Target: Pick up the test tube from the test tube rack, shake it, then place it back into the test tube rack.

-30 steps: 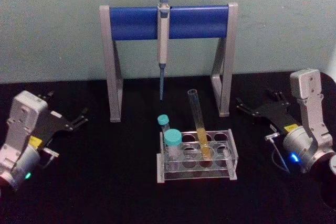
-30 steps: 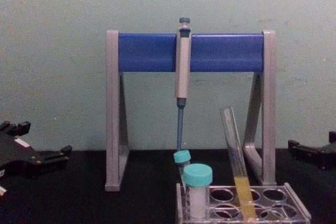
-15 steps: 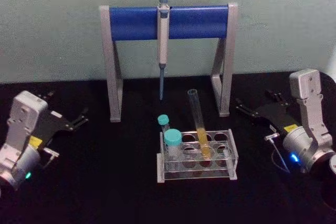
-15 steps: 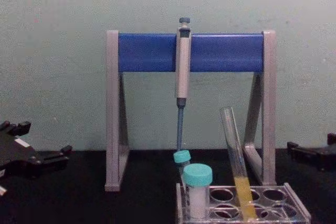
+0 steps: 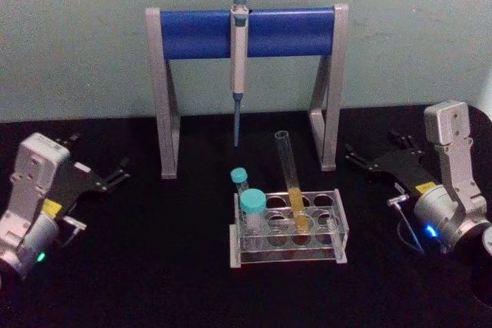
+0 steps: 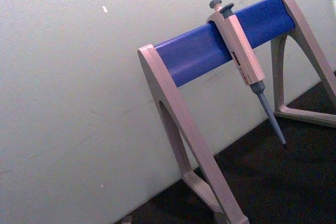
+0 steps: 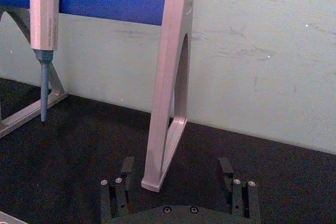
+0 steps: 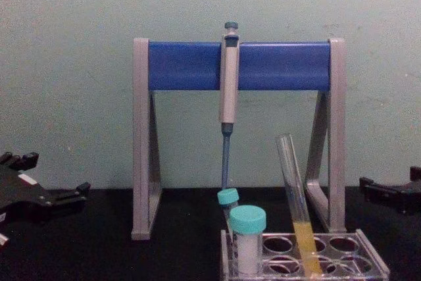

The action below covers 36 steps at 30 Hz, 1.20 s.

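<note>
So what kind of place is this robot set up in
Most likely a lab bench or a mock-up of one. A pipette hangs on a grey-and-blue stand, and a clear rack on the black table holds a glass tube of yellow liquid beside capped tubes.

One test tube (image 5: pixel 290 182), one test tube rack (image 5: pixel 330 242), two teal-capped tubes (image 5: pixel 252 213), one pipette (image 5: pixel 239 67), one pipette stand (image 5: pixel 192 34), two grippers (image 5: pixel 109 177).

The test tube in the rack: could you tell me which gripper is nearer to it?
Right. The right gripper sits just right of the test tube; the left gripper lies farther away on its left.
</note>
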Each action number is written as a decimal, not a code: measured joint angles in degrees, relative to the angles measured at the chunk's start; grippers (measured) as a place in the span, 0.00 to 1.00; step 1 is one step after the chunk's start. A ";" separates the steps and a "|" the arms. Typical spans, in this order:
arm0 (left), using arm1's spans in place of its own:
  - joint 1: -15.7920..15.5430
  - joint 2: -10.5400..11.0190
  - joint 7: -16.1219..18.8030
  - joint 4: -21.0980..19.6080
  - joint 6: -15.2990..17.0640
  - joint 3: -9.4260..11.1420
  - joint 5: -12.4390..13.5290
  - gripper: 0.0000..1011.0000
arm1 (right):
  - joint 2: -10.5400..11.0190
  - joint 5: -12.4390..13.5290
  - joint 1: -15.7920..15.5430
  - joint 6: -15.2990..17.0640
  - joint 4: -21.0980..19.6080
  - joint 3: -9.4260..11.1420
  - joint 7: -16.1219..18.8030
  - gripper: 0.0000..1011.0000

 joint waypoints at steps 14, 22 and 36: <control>0.00 0.00 0.00 0.00 0.00 0.00 0.00 0.99 | 0.04 0.06 0.00 -0.07 -0.06 -0.02 -0.02 0.99; 0.00 0.00 0.00 0.00 0.00 0.00 0.00 0.99 | 0.03 0.07 0.00 -0.08 -0.06 -0.02 -0.02 0.99; 0.00 0.00 0.00 0.00 0.00 0.00 0.00 0.99 | 0.04 0.07 0.00 -0.08 -0.06 -0.02 -0.02 0.99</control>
